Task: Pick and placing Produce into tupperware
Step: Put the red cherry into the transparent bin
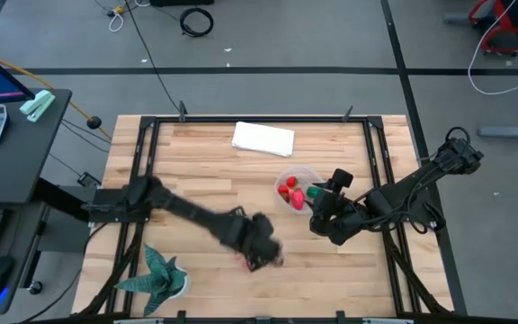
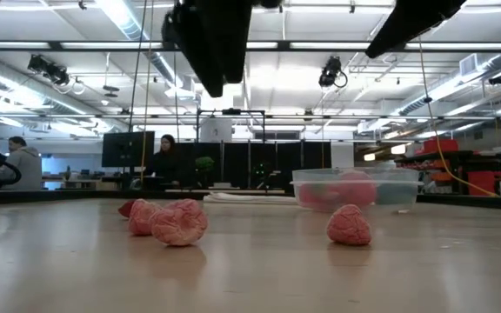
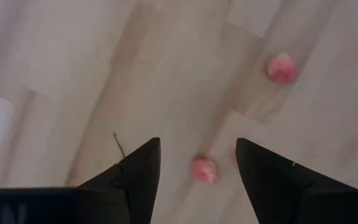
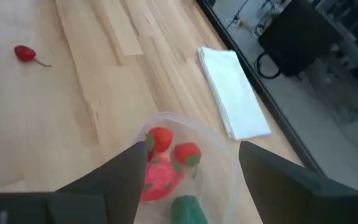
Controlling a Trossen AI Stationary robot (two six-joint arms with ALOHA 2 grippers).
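The clear round tub (image 1: 293, 173) stands right of the table's centre and holds two red pieces, a pink one and a green one (image 4: 188, 210). My right gripper (image 4: 193, 149) hovers open over the tub's near-right rim (image 1: 313, 205). My left gripper (image 3: 197, 144) hangs open, pointing down, above the near middle of the table (image 1: 259, 250). One pink piece (image 3: 204, 169) lies on the wood below the gap between its fingers, and another (image 3: 282, 67) lies farther off. In the low view, pink pieces (image 2: 177, 222) (image 2: 348, 224) rest on the tabletop in front of the tub (image 2: 355, 187).
A folded white cloth (image 1: 263, 138) lies near the far edge. The spiky teal plant (image 1: 156, 274) stands at the near-left corner. A small red piece with a stem (image 4: 25, 53) lies alone on the wood. A black frame (image 1: 142, 153) runs along the table's sides.
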